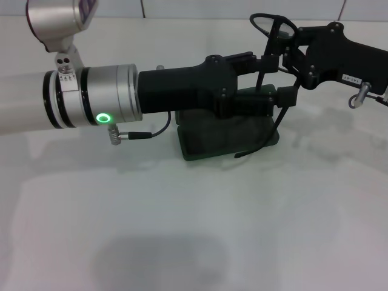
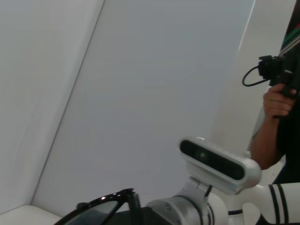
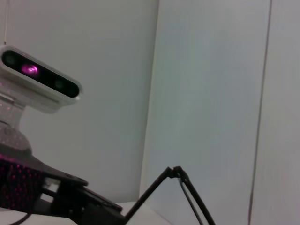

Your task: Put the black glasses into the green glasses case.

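The green glasses case [image 1: 227,136] lies open on the white table [image 1: 194,230], centre. The left gripper [image 1: 267,63] reaches across above it, the right gripper [image 1: 291,57] opposite; only the right one pinches the thin-framed black glasses [image 1: 276,30], temples dangling.

A small white label on the right gripper can be partly read.

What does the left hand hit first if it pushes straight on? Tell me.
Probably the black glasses and the right hand holding them, directly ahead of the left hand; depth is unclear.
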### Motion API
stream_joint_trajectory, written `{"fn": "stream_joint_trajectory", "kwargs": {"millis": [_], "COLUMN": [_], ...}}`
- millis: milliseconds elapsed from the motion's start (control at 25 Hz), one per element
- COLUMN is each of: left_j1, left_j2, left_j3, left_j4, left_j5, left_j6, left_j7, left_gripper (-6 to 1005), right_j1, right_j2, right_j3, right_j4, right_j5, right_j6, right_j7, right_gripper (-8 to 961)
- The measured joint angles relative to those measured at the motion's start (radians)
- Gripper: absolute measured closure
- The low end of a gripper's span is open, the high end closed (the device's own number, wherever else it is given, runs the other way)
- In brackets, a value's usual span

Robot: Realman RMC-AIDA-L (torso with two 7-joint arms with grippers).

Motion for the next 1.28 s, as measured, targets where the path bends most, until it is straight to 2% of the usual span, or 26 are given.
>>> {"fn": "stream_joint_trajectory", "kwargs": {"millis": [800,1280], "left_j1": [-0.004,-0.002], "left_j2": [-0.002,-0.004], "left_j3": [0.0,0.0], "left_j4": [0.005,0.003], "left_j5": [-0.009,-0.005], "left_j6": [-0.035,-0.032], "left_j7": [-0.002,0.01], "left_gripper": [105,105], "right_j1": [0.003,0.0], "right_j2": [-0.005,-0.007], "right_j3": [-0.03,0.011], "right_j4": [0.004,0.005], "right_j5": [-0.036,-0.03], "right_j6": [-0.048,-0.046], "right_j7": [-0.024,0.011], "right_gripper": [848,847]}}
